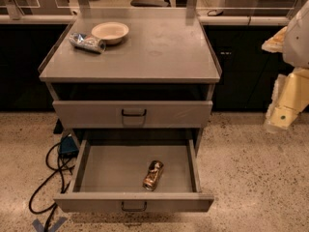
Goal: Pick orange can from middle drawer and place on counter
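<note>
My end effector (279,117) hangs at the right edge, well apart from the cabinet, with nothing seen against it. Apart or together: fingers apart. One orange can (153,175) lies on its side in the open middle drawer (111,170), right of centre and near the front wall, with free floor to its left. Table (159,52): one bowl (110,32) and one silver-blue can (87,42), just beside each other at the far left; near and right areas open. Upper drawer (133,113) shut.

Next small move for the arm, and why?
Probably swing the tool in and down to hover over the orange can. The can lies on its side near the front of the open drawer, while the tool hangs at the view's right edge, outside the drawer and well apart from the can.
</note>
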### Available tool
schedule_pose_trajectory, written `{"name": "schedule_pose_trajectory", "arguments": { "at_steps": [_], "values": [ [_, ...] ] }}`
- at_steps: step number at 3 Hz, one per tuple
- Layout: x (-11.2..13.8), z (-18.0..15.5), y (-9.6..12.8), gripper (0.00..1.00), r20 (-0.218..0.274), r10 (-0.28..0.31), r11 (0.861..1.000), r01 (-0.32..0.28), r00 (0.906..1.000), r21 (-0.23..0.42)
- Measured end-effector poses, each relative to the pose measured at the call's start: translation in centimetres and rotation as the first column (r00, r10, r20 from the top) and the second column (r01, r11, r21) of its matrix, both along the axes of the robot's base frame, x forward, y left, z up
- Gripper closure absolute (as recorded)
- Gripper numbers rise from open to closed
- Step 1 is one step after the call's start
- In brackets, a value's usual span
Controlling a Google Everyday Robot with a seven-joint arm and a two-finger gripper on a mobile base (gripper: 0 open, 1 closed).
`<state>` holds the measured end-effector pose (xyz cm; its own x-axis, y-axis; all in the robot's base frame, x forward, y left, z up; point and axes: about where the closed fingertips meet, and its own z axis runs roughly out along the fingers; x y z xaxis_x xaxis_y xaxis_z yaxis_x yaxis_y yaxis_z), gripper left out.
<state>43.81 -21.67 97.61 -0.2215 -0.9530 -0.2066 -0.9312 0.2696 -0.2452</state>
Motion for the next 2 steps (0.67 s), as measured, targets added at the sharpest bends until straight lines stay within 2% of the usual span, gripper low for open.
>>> {"name": "schedule_pose_trajectory", "arguments": {
  "at_steps": [2],
  "values": [
    [0.1, -0.48, -0.27, 0.0, 0.018, 0.02, 1.0, -0.02, 0.9996, 0.017]
  ]
}}
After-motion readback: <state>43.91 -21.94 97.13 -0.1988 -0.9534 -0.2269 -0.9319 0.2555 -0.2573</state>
